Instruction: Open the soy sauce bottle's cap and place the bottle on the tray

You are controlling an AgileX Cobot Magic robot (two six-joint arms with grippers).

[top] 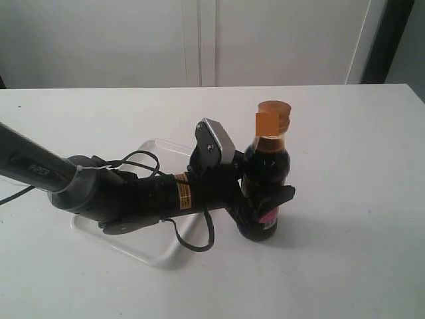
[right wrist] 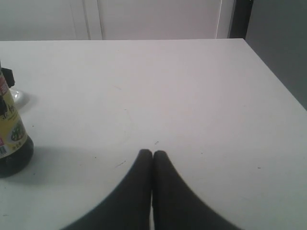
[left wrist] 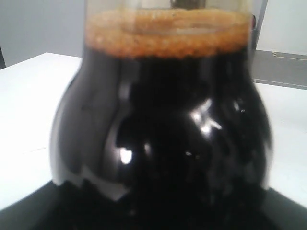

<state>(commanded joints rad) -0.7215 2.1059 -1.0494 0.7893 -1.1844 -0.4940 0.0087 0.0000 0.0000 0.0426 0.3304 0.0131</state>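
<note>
The soy sauce bottle (top: 265, 166) stands upright on the white table, just right of the tray (top: 154, 256). Its orange-brown cap (top: 273, 117) sits down on the neck. My left gripper (top: 265, 207) reaches in from the left and is shut on the bottle's lower body, over the pink label. In the left wrist view the dark bottle (left wrist: 163, 134) fills the picture, with foam at the liquid's top. My right gripper (right wrist: 152, 154) is shut on nothing, well above bare table, and it sees the bottle (right wrist: 10, 139) far off to one side.
The left arm (top: 126, 193) and its looping cable lie across the tray. A white wall with panel seams (top: 199, 40) runs behind the table's far edge. A dark post (top: 385, 36) stands at the back right.
</note>
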